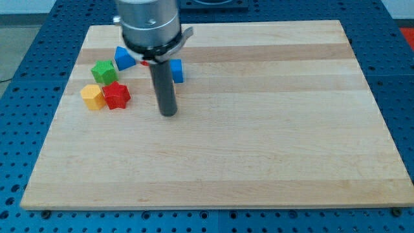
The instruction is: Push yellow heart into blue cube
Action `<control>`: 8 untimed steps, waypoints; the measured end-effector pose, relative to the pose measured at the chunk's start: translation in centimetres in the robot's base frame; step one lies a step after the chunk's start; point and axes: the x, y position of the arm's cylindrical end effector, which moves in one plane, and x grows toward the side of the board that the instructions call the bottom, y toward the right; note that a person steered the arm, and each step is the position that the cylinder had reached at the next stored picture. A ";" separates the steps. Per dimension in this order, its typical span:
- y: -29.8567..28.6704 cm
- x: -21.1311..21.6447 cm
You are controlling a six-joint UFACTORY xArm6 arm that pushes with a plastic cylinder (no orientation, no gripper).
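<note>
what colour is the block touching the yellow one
Red: the red block sits against the yellow block on its right side, seen in the camera view.

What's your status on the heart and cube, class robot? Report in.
My tip on bare board, touching no block. Blue cube just above it, partly behind the rod. Yellow block at view's left; red block sits between it and the cube.

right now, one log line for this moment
tip on bare board | blue cube above it | yellow block far left, untouched
</note>
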 end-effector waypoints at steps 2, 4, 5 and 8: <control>-12.4 0.5; -17.6 -1.9; -16.0 -3.2; -12.7 -6.0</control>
